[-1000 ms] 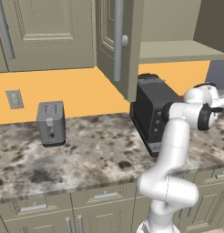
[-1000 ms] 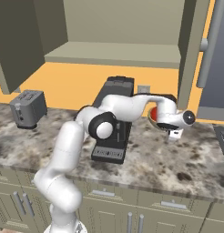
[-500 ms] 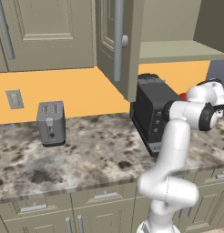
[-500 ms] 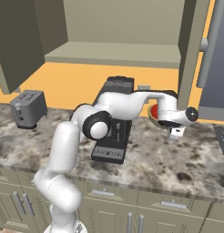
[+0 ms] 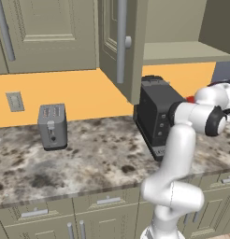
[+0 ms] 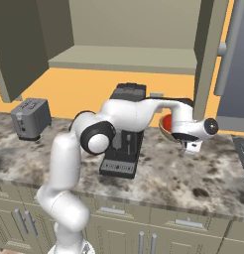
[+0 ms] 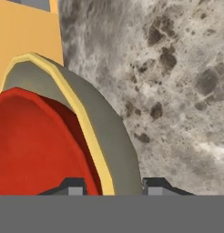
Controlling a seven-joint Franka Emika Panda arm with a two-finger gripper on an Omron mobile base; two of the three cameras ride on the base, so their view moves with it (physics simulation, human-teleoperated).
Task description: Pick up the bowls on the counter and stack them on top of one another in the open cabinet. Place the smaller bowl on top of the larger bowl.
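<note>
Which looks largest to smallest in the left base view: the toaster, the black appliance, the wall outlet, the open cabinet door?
1. Open cabinet door, though it hangs nearer the camera, which enlarges it.
2. Black appliance.
3. Toaster.
4. Wall outlet, clearly the smallest.

Flanking base views; close hand view

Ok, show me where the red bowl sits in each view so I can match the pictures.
Left base view: red bowl is a small sliver at the right, between the black appliance and the white arm.
Right base view: red bowl is right of centre, partly behind the white hand.
Hand view: red bowl fills the lower left, edged by a yellow-olive rim.
Shared landmark: the mottled counter.
</note>
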